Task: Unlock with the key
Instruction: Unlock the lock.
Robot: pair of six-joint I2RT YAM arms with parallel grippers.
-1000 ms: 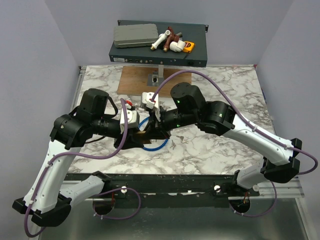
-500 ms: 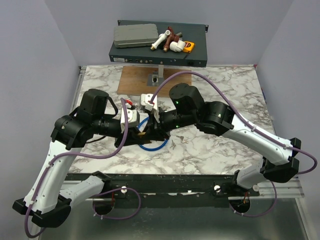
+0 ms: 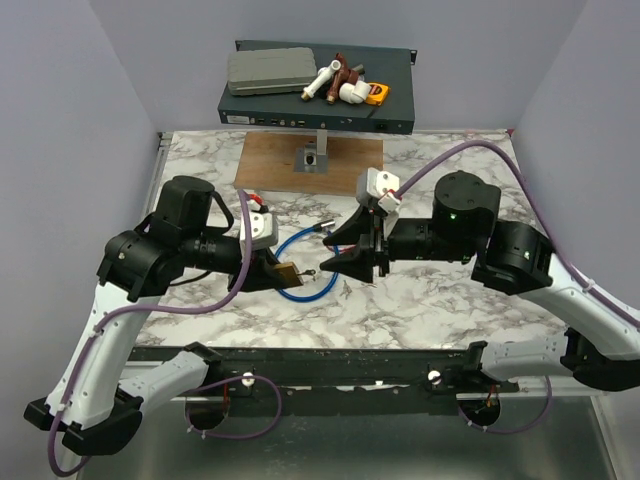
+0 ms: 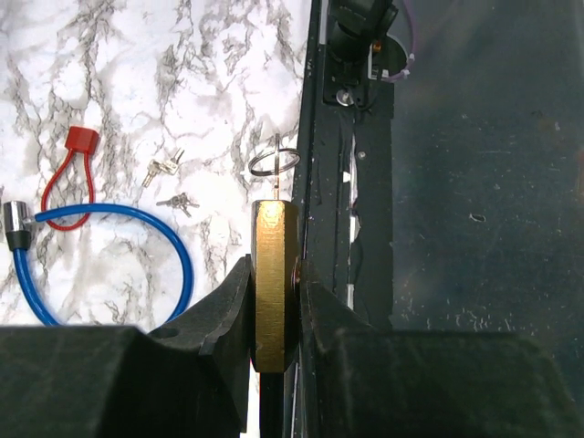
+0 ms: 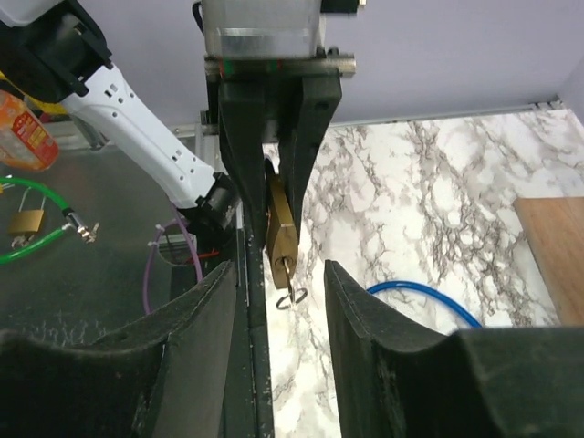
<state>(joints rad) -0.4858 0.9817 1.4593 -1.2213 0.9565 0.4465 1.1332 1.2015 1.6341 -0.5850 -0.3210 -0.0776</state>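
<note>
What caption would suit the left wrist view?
Left end effector clamps a brass padlock, ringed key protruding from its end; blue cable and red strap lie on the marble table.

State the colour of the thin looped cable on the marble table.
Blue looped cable; left wrist view best.

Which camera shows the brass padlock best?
Left wrist: the brass padlock sits close and central, edge-on, clamped in the left gripper. Right wrist shows it smaller; the top view, only a small brown block.
</note>
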